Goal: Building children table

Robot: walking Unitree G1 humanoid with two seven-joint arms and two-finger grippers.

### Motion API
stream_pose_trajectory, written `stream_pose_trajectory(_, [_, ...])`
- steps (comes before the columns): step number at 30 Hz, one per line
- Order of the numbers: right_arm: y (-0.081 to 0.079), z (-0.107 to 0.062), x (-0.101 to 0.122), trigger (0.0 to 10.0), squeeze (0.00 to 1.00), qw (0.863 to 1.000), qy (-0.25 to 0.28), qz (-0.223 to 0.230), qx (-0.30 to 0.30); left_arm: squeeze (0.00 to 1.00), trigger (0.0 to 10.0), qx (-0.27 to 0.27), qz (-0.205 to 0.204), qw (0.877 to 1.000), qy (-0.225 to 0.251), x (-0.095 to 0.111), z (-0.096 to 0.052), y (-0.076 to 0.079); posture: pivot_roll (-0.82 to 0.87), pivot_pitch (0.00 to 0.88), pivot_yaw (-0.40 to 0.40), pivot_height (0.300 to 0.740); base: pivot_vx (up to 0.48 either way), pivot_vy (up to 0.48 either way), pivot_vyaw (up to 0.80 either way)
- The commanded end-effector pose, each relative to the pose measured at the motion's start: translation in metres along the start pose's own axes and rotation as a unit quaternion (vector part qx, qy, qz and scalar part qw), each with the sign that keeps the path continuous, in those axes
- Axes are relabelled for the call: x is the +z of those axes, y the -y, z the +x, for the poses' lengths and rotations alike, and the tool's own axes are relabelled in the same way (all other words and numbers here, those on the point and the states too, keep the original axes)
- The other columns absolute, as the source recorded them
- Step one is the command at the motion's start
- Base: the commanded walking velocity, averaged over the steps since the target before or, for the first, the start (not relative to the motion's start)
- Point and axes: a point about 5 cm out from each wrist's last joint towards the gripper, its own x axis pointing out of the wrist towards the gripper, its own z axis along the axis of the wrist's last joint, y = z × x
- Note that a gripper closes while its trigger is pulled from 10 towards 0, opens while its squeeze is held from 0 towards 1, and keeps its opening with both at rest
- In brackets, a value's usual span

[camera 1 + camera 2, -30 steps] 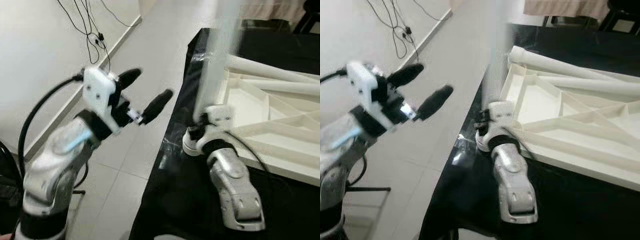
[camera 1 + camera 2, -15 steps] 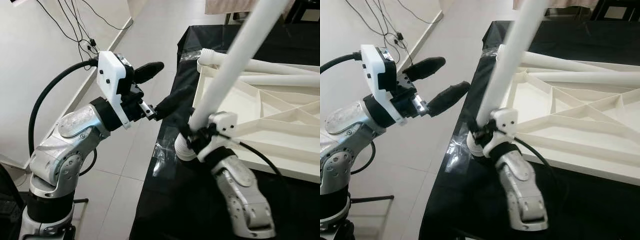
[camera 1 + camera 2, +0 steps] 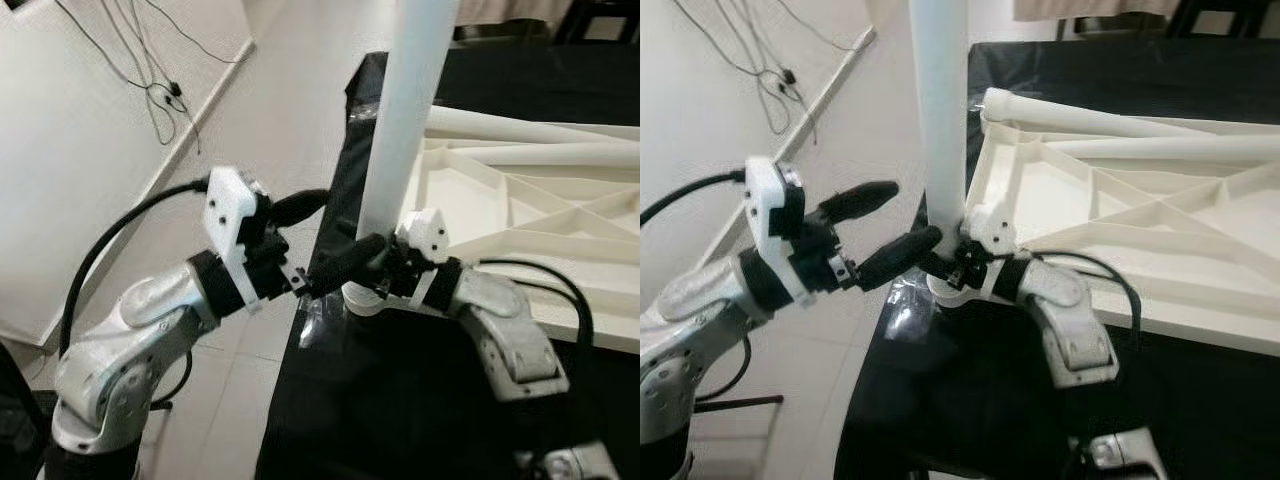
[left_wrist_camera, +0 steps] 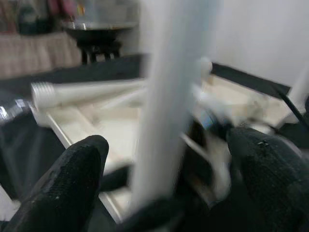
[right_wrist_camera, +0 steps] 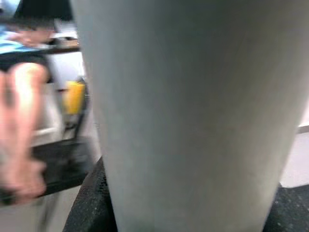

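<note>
My right gripper (image 3: 388, 270) is shut on the lower end of a white table leg (image 3: 402, 120), which stands nearly upright. The leg's flared foot is at the black table's left edge, beside the corner of the upturned white tabletop (image 3: 520, 215). My left gripper (image 3: 325, 236) is open, and its lower finger reaches in close to the leg's base. In the left wrist view the leg (image 4: 164, 111) stands between the two black fingers (image 4: 79, 179). The right wrist view has the leg (image 5: 193, 121) pressed up close. Two more white legs (image 3: 1090, 115) lie on the tabletop.
A black cloth covers the work table (image 3: 400, 410), whose left edge drops to the tiled floor (image 3: 270, 120). A clear plastic wrapper (image 3: 315, 312) lies at that edge. Black cables (image 3: 150, 80) hang on the left wall. A blurred person (image 5: 24, 96) sits in the background.
The right gripper has swung the leg from a slant to nearly upright. The left gripper has moved in toward the leg's base. The head camera has shifted too.
</note>
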Motion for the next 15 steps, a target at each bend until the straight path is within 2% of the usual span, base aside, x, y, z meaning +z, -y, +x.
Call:
stream_pose_trajectory(1, [-0.006, 0.008, -0.014, 10.0, 0.00, 0.997, -0.019, 0.037, 0.058, 0.00, 10.0, -0.004, -0.007, 1.000, -0.018, -0.006, -0.006, 0.008, 0.03, 0.282, 0.125, 0.740, 0.000, 0.000, 0.00])
stream_pose_trajectory(4, [0.004, 0.015, -0.005, 10.0, 0.00, 0.993, -0.016, 0.033, 0.109, 0.00, 10.0, 0.004, -0.020, 0.999, -0.046, -0.018, -0.015, 0.020, 0.05, 0.314, 0.109, 0.740, 0.000, 0.000, 0.00])
stream_pose_trajectory(6, [0.010, 0.022, 0.005, 10.0, 0.00, 0.987, -0.001, 0.049, 0.154, 0.00, 10.0, 0.015, -0.034, 0.997, -0.065, -0.028, -0.024, 0.030, 0.06, 0.330, 0.104, 0.740, 0.000, 0.000, 0.00])
stream_pose_trajectory(10, [0.013, 0.025, 0.009, 10.0, 0.00, 0.983, 0.006, 0.056, 0.176, 0.00, 10.0, 0.021, -0.039, 0.996, -0.073, -0.031, -0.027, 0.035, 0.07, 0.347, 0.099, 0.740, 0.000, 0.000, 0.00])
stream_pose_trajectory(11, [0.014, 0.027, 0.012, 10.0, 0.00, 0.978, 0.009, 0.057, 0.199, 0.00, 10.0, 0.024, -0.043, 0.996, -0.079, -0.032, -0.029, 0.041, 0.09, 0.359, 0.097, 0.740, 0.000, 0.000, 0.00])
stream_pose_trajectory(13, [0.015, 0.031, 0.016, 10.0, 0.00, 0.970, 0.003, 0.038, 0.240, 0.00, 10.0, 0.033, -0.050, 0.994, -0.089, -0.033, -0.035, 0.051, 0.12, 0.388, 0.101, 0.740, 0.000, 0.000, 0.00])
stream_pose_trajectory(15, [0.014, 0.031, 0.016, 10.0, 0.00, 0.966, -0.002, 0.028, 0.256, 0.00, 10.0, 0.036, -0.053, 0.994, -0.091, -0.033, -0.037, 0.055, 0.12, 0.394, 0.101, 0.740, 0.000, 0.000, 0.00])
